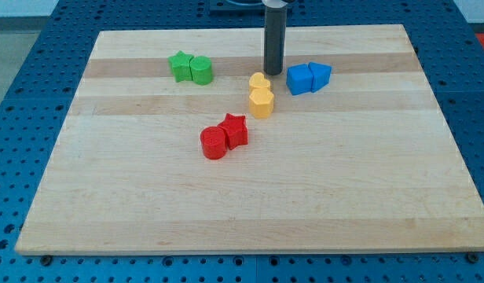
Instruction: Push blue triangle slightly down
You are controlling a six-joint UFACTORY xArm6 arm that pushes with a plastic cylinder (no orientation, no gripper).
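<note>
The blue triangle (321,75) lies on the wooden board toward the view's upper right, touching a blue cube-like block (301,79) on its left. My tip (273,71) is the lower end of a dark upright rod. It stands just left of the blue cube-like block and a little up and right of the yellow heart (260,80). It is apart from the blue triangle, with the blue cube-like block between them.
A yellow hexagon-like block (262,102) sits just below the yellow heart. A red star (234,130) touches a red cylinder (214,143) near the board's middle. A green star (180,66) touches a green cylinder (201,70) at the upper left. The wooden board (148,204) lies on a blue perforated table.
</note>
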